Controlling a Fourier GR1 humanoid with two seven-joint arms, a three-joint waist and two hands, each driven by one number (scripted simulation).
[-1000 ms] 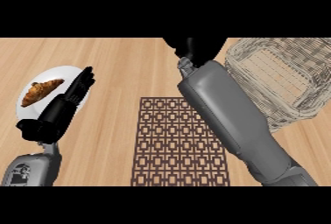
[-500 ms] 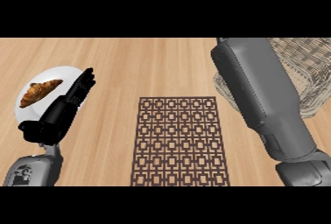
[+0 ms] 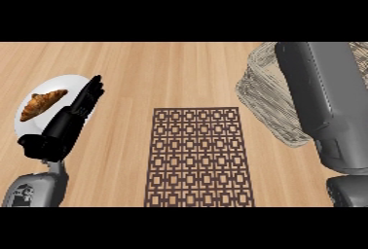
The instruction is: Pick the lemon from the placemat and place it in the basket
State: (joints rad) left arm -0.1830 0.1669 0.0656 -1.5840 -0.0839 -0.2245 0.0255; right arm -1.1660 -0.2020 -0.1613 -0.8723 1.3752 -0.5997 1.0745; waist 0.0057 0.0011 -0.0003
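Wooden desk (image 3: 179, 73) with patterned placemat (image 3: 197, 158), long axis running away from the robot.
Lemon unseen; left hand (image 3: 68, 124) resting, fingers straight, beside croissant plate (image 3: 28, 97); right forearm (image 3: 323, 97) over wicker basket (image 3: 266, 102), fingers out of view.

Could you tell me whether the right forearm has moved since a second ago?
Yes. The right forearm has swung rightward, away from the placemat, and now lies over the basket.

Left hand (image 3: 63, 127): black, slim fingers (image 3: 90, 92), on a grey forearm (image 3: 32, 189) with dark recesses. Right forearm (image 3: 323, 97): smooth grey casing, panel seams.
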